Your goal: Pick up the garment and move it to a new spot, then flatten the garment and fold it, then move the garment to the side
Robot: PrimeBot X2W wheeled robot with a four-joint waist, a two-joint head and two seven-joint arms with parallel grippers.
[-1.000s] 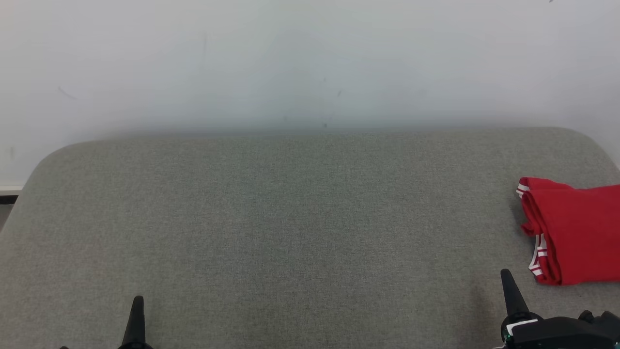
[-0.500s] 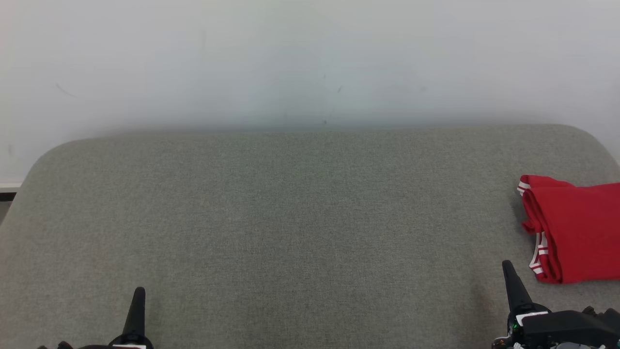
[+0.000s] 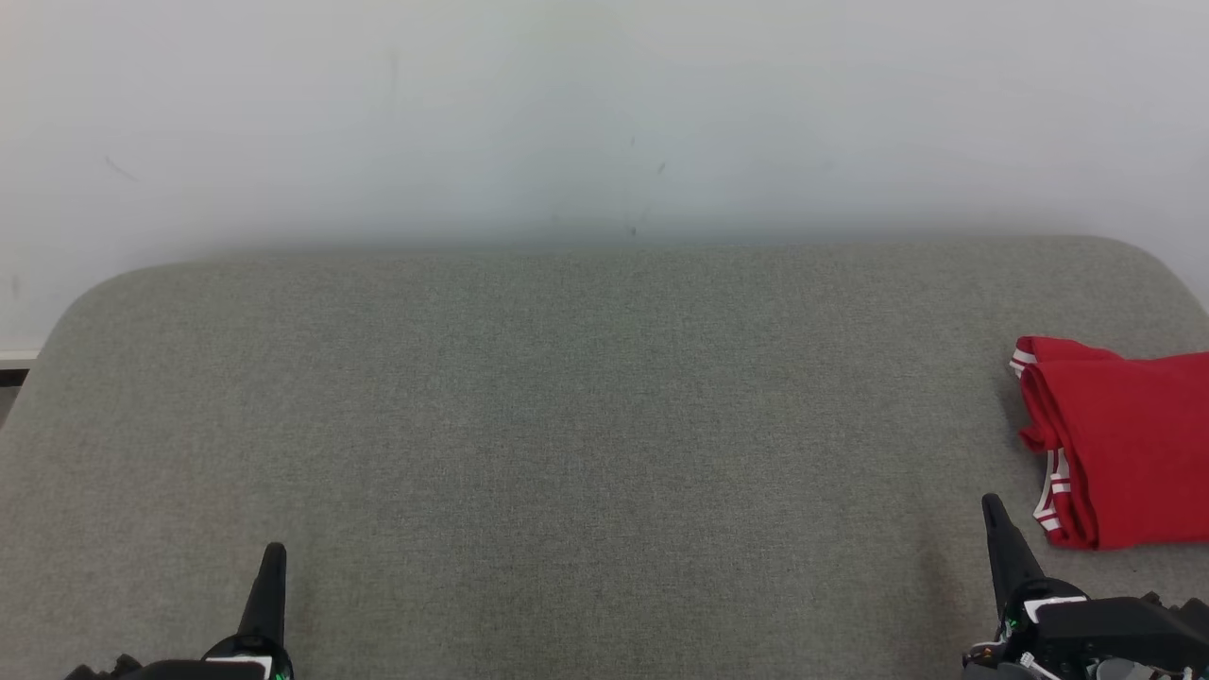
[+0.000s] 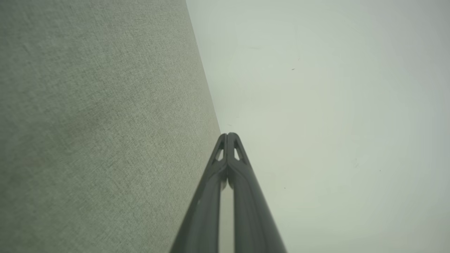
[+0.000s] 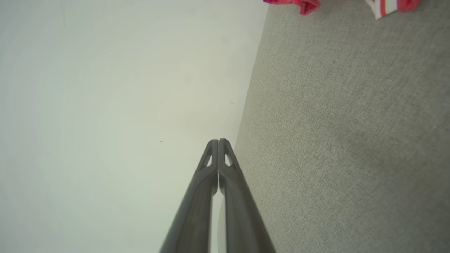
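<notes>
Pale wall behind a wide grey fabric surface, under soft, even light.

Through the head camera I see a grey woven-fabric surface (image 3: 567, 425) across the lower part of my view, its two far corners rounded and its far edge running straight along an off-white wall (image 3: 604, 104). The wall carries a few small dark specks (image 3: 634, 229) near the middle and a faint scratch (image 3: 118, 168) toward the left. At the far left, beside the rounded corner, I make out a white skirting strip (image 3: 19, 356) with a dark band (image 3: 11, 378) under it. The light is flat and diffuse, with a soft shadow where wall meets fabric. Both wrist cameras give me the same weave and the same pale wall.
</notes>
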